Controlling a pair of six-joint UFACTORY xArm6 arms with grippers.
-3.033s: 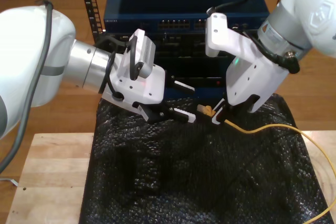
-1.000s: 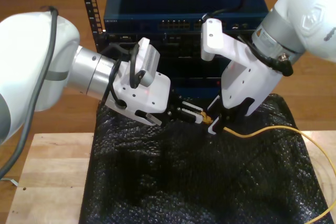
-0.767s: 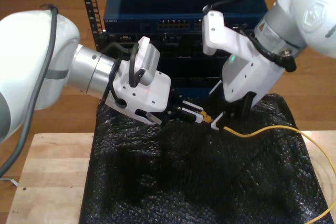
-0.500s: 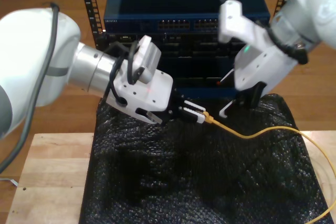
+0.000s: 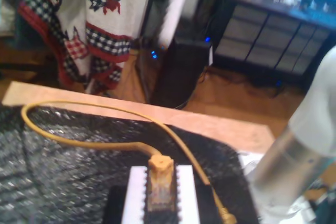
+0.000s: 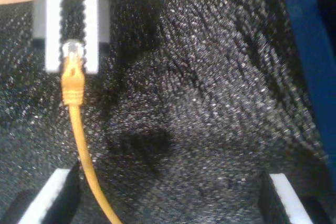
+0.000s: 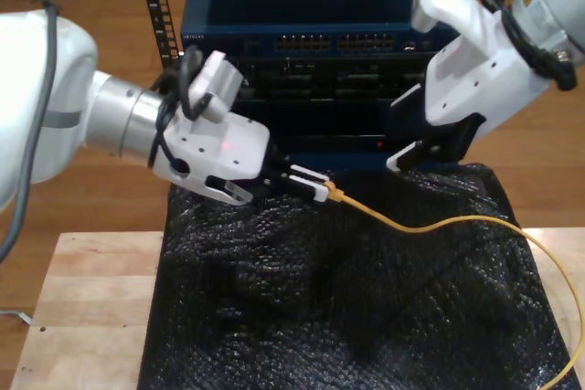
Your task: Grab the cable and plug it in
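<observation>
The yellow-orange cable (image 7: 430, 226) runs across the black mat from the exterior view's right edge to its clear plug (image 7: 335, 195). My first gripper (image 7: 315, 184) is shut on that plug, the arm reaching in from the exterior view's left. In the first wrist view the plug (image 5: 160, 182) sits between the white pads (image 5: 134, 192), with the cable (image 5: 94, 142) looping away. My second gripper (image 7: 425, 148) hangs open above the mat at the exterior view's upper right, apart from the cable. Its wide-apart fingers (image 6: 52, 198) frame the mat, with the held plug (image 6: 72, 51) and the cable (image 6: 84, 150) ahead.
A blue network switch rack (image 7: 311, 15) with rows of ports (image 7: 338, 41) stands behind the mat. The black textured mat (image 7: 320, 299) covers most of the wooden table (image 7: 82, 317). The cable's slack loops back on the table at the exterior view's right.
My second gripper let go of the cable's plug end, opened, and rose away toward the exterior view's upper right. My first gripper closed on the plug and drew it toward the exterior view's left.
</observation>
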